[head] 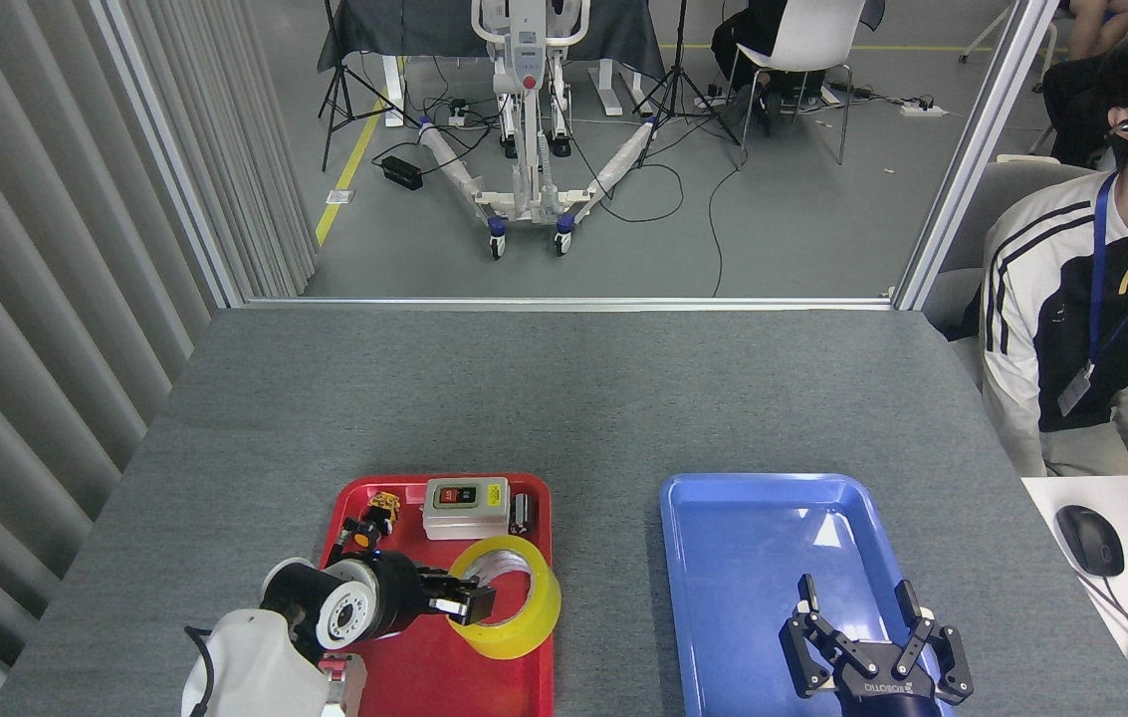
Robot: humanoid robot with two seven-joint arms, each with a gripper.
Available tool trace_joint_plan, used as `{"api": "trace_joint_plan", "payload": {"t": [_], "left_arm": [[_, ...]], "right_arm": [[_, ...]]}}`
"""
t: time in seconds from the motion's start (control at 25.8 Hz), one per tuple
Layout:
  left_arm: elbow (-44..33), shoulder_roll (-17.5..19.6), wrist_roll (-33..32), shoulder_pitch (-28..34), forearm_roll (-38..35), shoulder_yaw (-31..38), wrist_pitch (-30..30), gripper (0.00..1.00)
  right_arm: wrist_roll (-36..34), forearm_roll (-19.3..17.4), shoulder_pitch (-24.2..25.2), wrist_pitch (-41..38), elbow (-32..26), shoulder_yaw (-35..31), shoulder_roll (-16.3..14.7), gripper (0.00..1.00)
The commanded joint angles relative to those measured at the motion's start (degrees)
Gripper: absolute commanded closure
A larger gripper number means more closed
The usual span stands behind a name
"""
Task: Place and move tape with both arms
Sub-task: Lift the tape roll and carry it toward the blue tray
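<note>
The tape [524, 607], a glossy yellow roll with a white core, is tilted up over the red tray [424, 677], its right edge past the tray's right rim. My left gripper [469, 600] is shut on the roll's left wall, one finger inside the core. My right gripper [857, 602] hovers open over the near part of the blue tray [723, 538], with nothing between its fingers.
At the red tray's far end sit a grey switch box [465, 507], a small black cylinder [522, 513] and a small yellow and black part [376, 513]. A seated person [1101, 319] is at the table's right. A mouse [1087, 539] lies on a white desk.
</note>
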Motion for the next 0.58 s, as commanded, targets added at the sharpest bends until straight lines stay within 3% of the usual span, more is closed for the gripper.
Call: {"api": "trace_joint_plan", "payload": {"t": [0.0, 0.04, 0.27, 0.35, 0.54], "left_arm": [[-1.29, 0.15, 3.35, -0.04, 8.55, -0.14, -19.82, 1.00], [-1.11, 0.06, 5.73, -0.13, 9.61, -0.22, -23.77, 1.00], [2.76, 0.15, 33.23, -0.13, 12.95, -2.33, -23.77, 1.00], [2.76, 0.24, 38.51, -0.04, 12.95, -2.60, -23.77, 1.00], [2.84, 0.24, 38.86, -0.04, 12.69, -4.09, -23.77, 1.00]], "right_arm": [[-0.52, 0.09, 0.00, -0.10, 0.00, -0.08, 0.02, 0.00], [-0.52, 0.09, 0.00, -0.19, 0.00, -0.08, -0.07, 0.00], [-4.12, 1.40, 0.09, -3.52, 0.00, -0.17, -0.42, 0.00], [-4.65, 2.02, 0.62, -11.09, -0.09, -0.61, -1.56, 0.00], [-9.48, 2.28, 2.37, -43.17, -0.70, -6.50, -7.27, 0.00]]}}
